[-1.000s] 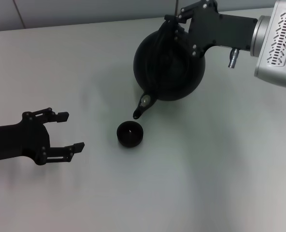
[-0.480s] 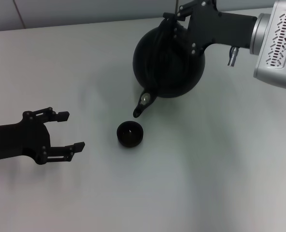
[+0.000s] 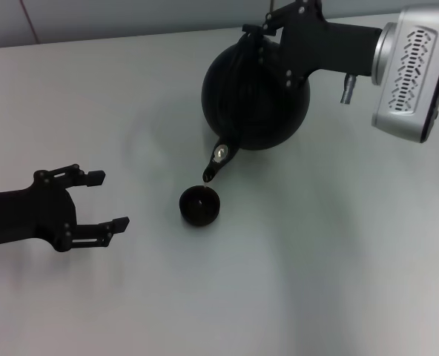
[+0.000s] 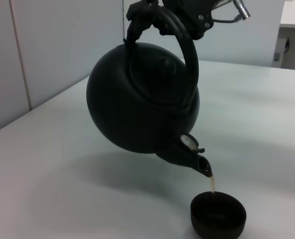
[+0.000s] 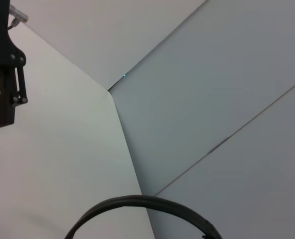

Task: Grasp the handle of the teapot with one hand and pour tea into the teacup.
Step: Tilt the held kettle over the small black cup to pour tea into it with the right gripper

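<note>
My right gripper point(image 3: 268, 30) is shut on the arched black handle point(image 4: 185, 45) of the round black teapot point(image 3: 253, 100) and holds it in the air, tilted with its spout point(image 3: 217, 162) down. A thin stream of light brown tea point(image 4: 213, 183) runs from the spout point(image 4: 200, 163) into the small black teacup point(image 3: 199, 205), which stands on the white table directly below and also shows in the left wrist view point(image 4: 218, 215). The handle's arc shows in the right wrist view point(image 5: 142, 209). My left gripper point(image 3: 104, 200) is open and empty, low at the left, apart from the cup.
The white table point(image 3: 338, 259) runs to a pale wall at the back point(image 3: 130, 15). The right arm's silver wrist housing point(image 3: 412, 74) hangs over the back right. In the right wrist view the left gripper point(image 5: 8, 94) shows far off.
The teapot has shifted slightly left and tilted further, its spout now over the cup and tea running. The left arm has not moved.
</note>
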